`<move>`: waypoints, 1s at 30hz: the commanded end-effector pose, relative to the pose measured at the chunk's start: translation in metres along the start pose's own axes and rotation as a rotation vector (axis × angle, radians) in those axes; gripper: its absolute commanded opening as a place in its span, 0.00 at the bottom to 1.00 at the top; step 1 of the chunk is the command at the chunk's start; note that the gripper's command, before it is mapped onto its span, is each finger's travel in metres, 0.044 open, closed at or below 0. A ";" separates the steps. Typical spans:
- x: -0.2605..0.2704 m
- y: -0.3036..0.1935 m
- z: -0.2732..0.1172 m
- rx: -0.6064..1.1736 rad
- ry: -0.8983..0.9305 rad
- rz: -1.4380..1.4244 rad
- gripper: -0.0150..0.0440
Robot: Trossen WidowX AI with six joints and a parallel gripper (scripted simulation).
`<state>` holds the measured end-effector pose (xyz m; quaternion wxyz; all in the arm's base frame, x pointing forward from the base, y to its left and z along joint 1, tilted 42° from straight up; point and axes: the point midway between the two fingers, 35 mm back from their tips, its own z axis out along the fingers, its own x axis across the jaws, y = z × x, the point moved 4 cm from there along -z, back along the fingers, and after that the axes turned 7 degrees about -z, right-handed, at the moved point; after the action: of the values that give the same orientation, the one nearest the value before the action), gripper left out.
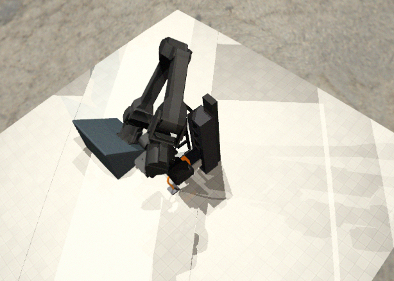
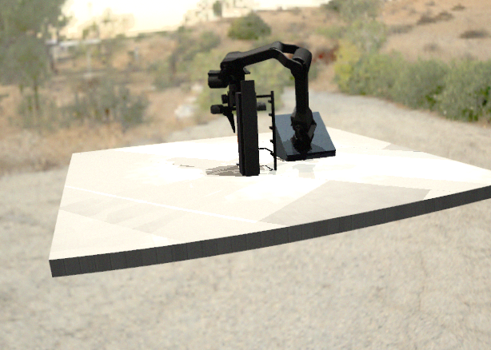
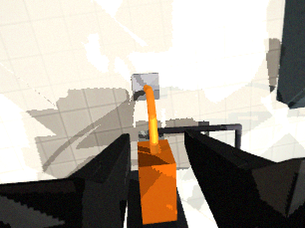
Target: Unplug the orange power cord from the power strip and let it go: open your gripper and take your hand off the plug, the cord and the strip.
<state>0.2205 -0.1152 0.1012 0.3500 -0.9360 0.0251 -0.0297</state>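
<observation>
The plug (image 3: 156, 184) is bright orange with a darker orange shaded face, and its cord (image 3: 152, 114) is the same orange, ending at a small pale grey block (image 3: 146, 82). The gripper fingers are matte black, like the arm (image 1: 171, 86). The power strip (image 1: 206, 133) standing upright is black as well. The arm's wedge-shaped base (image 1: 101, 139) is dark slate blue. The table top (image 1: 279, 179) is white with a faint grey grid and patchy grey shadows; its edge is dark grey.
</observation>
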 end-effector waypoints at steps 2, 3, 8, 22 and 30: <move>0.001 -0.005 -0.002 -0.002 0.000 -0.005 0.53; 0.001 -0.006 -0.002 -0.002 0.000 -0.005 0.53; 0.002 -0.014 -0.002 -0.002 0.000 -0.005 0.53; 0.004 -0.034 -0.001 0.000 -0.001 -0.005 0.53; 0.004 -0.034 0.007 0.000 0.000 -0.005 0.53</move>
<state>0.2257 -0.0900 0.1216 0.3465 -0.9373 0.0203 -0.0307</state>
